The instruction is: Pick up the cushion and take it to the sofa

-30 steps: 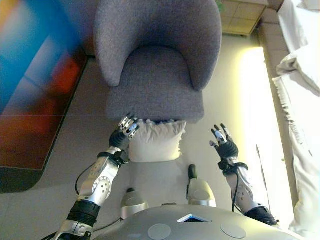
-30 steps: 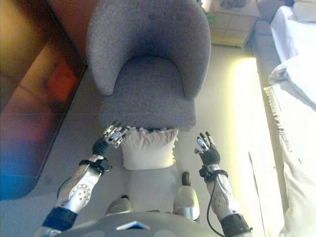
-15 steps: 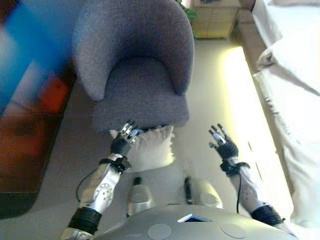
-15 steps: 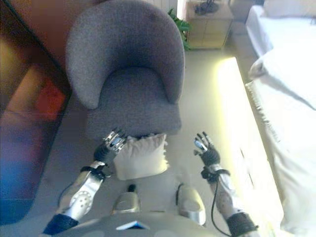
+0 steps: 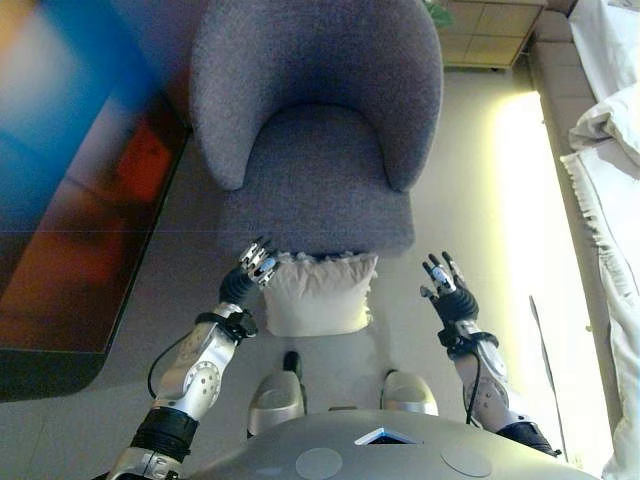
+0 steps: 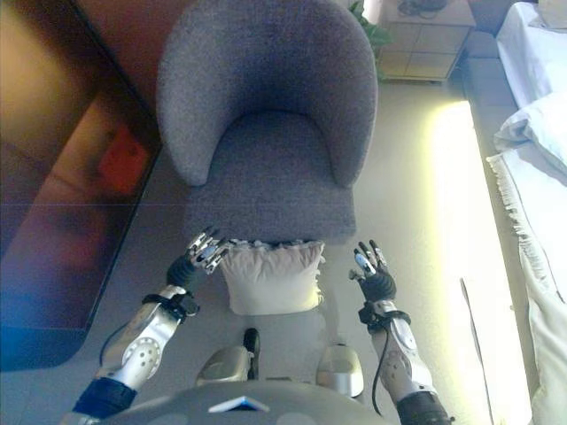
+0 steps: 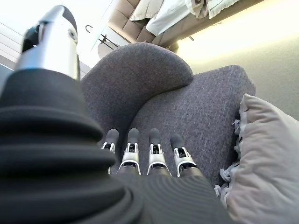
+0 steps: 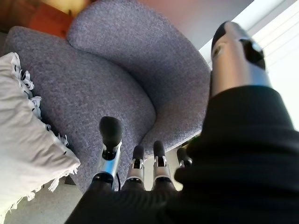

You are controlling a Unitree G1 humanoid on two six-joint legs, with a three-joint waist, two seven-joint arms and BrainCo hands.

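Note:
A cream cushion (image 5: 318, 294) with a fringed edge stands on the floor, leaning against the front of a grey armchair (image 5: 318, 120). It also shows in the left wrist view (image 7: 266, 158) and the right wrist view (image 8: 25, 135). My left hand (image 5: 250, 272) is open, just left of the cushion's top corner, close to it. My right hand (image 5: 446, 292) is open, held apart to the cushion's right. Neither hand holds anything.
A dark glossy cabinet or screen (image 5: 70, 180) runs along the left. A white bed (image 5: 615, 130) with a fringed cover lies at the right. A wooden bedside unit (image 6: 425, 35) stands behind the chair. Pale floor (image 5: 470, 200) lies between chair and bed.
The camera has moved a little, so the whole scene has shifted slightly. Both hands stay open on either side of the cushion, in much the same place relative to it.

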